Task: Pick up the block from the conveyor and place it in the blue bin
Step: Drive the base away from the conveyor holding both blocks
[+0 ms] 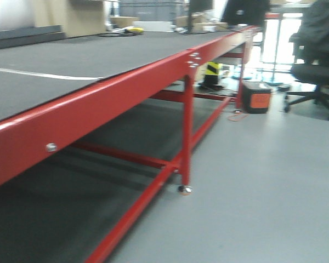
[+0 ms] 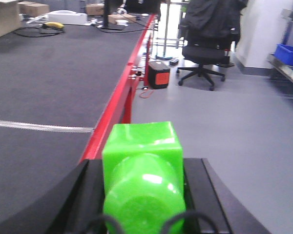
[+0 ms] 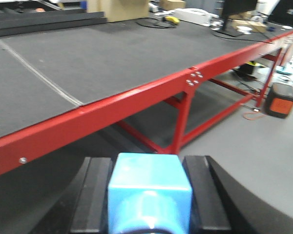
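The bright green block [image 2: 141, 146] sits between the black fingers of my left gripper [image 2: 143, 168], which is shut on it and holds it above the red rail at the edge of the conveyor [image 2: 49, 83]. The conveyor's dark grey belt [image 1: 71, 60] runs on a red frame. My right gripper [image 3: 147, 165] is shut on a light blue block [image 3: 149, 187], below and in front of the red rail [image 3: 112, 109]. A blue bin [image 2: 288, 51] shows on a shelf at the far right of the left wrist view. Neither gripper shows in the front view.
A black office chair [image 2: 205, 44] and a black-and-orange box [image 2: 158, 75] stand on the grey floor beside the belt. Red frame legs and crossbars [image 1: 186, 126] run under the belt. Boxes, cables and a yellow tool [image 2: 53, 24] lie at its far end.
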`<control>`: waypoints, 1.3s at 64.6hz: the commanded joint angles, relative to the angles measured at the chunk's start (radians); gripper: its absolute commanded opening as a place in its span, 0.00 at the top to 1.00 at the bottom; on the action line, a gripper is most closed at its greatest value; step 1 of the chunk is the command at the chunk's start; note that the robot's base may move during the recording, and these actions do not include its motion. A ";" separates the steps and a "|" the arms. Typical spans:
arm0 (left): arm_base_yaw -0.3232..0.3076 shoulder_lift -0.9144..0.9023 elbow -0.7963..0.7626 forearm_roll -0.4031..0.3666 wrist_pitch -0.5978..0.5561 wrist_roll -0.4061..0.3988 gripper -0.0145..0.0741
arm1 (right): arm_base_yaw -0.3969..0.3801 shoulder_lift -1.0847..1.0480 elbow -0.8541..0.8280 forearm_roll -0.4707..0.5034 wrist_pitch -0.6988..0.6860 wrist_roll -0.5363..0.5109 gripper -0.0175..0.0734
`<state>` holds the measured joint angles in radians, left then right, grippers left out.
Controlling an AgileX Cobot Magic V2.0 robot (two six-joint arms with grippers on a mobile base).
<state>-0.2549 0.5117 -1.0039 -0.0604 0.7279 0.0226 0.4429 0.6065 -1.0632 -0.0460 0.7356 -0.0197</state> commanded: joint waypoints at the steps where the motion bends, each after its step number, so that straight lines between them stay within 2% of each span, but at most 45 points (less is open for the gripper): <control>1: -0.007 -0.005 0.000 -0.006 -0.020 -0.008 0.96 | 0.000 -0.002 -0.005 -0.009 -0.021 -0.009 0.99; 84: -0.007 -0.005 0.000 -0.006 -0.020 -0.008 0.96 | 0.000 -0.002 -0.005 -0.009 -0.027 -0.009 0.99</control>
<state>-0.2549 0.5117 -1.0039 -0.0604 0.7279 0.0226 0.4429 0.6047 -1.0632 -0.0460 0.7338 -0.0197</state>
